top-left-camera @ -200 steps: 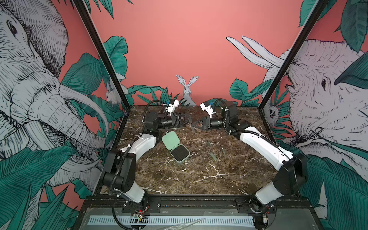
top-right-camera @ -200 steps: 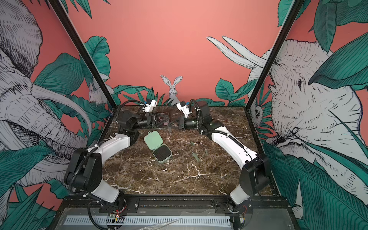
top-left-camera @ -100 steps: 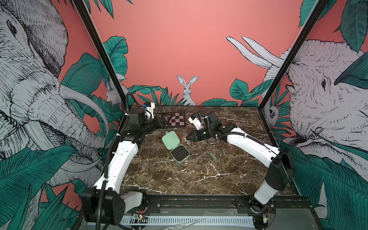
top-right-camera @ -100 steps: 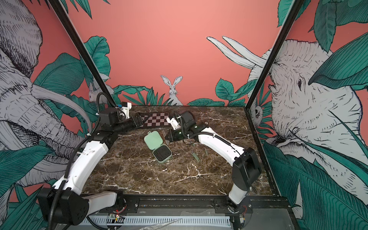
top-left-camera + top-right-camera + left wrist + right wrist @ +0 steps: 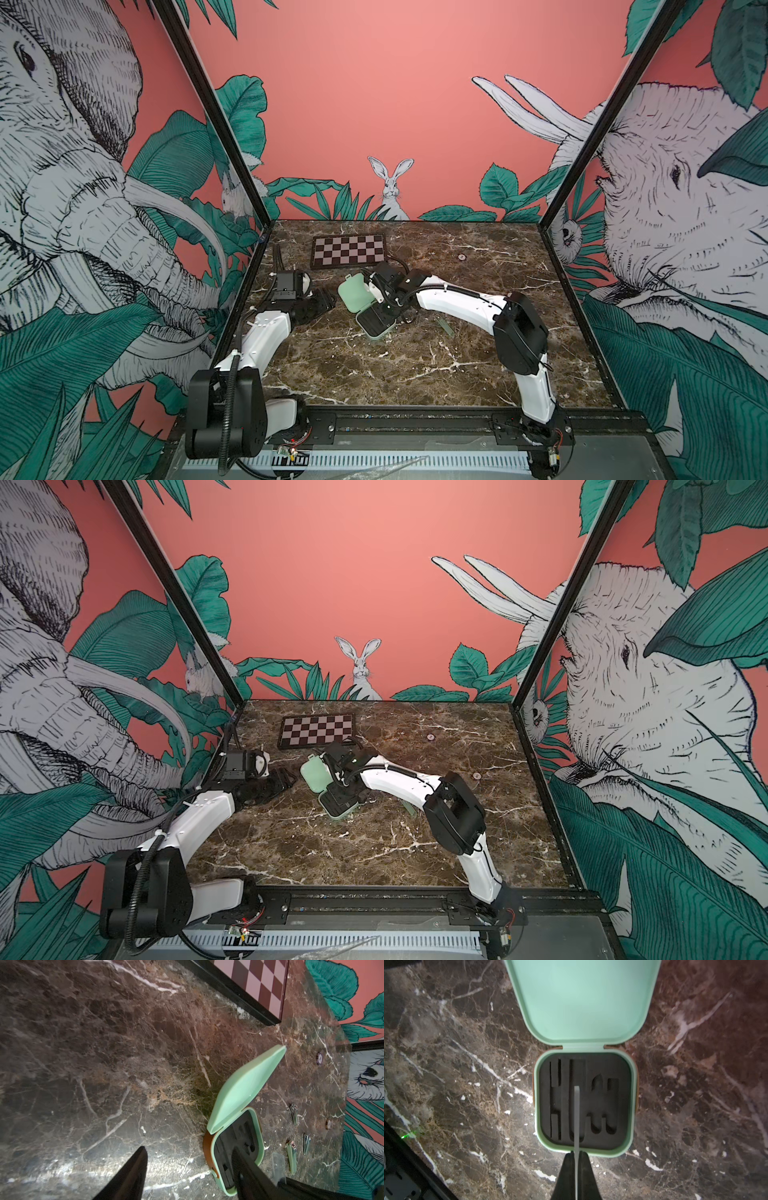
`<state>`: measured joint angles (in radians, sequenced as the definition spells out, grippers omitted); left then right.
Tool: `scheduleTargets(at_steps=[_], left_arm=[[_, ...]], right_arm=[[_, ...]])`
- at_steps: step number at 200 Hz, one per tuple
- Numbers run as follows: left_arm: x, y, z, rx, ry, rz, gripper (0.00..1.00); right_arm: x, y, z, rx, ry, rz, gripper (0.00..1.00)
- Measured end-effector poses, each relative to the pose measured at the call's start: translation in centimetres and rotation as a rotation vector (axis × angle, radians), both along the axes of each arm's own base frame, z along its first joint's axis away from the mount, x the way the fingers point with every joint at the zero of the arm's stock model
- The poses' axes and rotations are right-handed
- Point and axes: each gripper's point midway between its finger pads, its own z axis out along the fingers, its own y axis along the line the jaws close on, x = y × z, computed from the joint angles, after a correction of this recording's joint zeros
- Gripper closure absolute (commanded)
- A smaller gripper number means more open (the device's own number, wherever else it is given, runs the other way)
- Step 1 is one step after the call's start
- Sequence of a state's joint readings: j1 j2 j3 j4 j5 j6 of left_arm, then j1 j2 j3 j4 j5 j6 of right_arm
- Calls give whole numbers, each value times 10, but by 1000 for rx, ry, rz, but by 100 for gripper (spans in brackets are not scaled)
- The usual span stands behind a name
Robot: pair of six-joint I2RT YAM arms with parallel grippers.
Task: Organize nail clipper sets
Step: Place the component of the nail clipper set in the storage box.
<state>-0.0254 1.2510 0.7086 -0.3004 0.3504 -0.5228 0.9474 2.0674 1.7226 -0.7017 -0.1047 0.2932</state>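
Pale file (image 5: 576, 1118), pinched edge-on by the right gripper (image 5: 576, 1154) over the case (image 5: 536, 1105), wants lowering straight into its long slot (image 5: 577, 1072); left gripper (image 5: 189, 1149) spread.

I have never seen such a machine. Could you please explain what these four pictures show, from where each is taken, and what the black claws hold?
These are two white-and-black robot arms fixed at the near edge of a marble table. Two pictures look down on the whole scene from above, side by side. The other two come from a small camera on each arm's wrist, looking along its claw. On the table lie a checkerboard, an open mint-green case with a dark inner tray, and some loose grooming tools. The right gripper is shut on a slim pale tool, held over the tray, whose slots look empty. The left gripper is open and holds nothing.
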Motion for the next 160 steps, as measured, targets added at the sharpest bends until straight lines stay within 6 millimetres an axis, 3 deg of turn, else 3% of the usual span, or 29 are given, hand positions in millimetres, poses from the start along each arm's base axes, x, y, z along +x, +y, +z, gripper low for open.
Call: scheduleTargets(at_steps=[28,88,160], left_arm=[[4,-4,-1,-25,-25,-16,30],[4,-8,-13,-58,-18,-26,28],[8,-9,-9,-78,-41,-29,27]], right_arm=[[8,9,-2,-9,-20,5,100],[9,19,-31,-73,-7,22,100],[6,28,-32,-74,-9,42,100]])
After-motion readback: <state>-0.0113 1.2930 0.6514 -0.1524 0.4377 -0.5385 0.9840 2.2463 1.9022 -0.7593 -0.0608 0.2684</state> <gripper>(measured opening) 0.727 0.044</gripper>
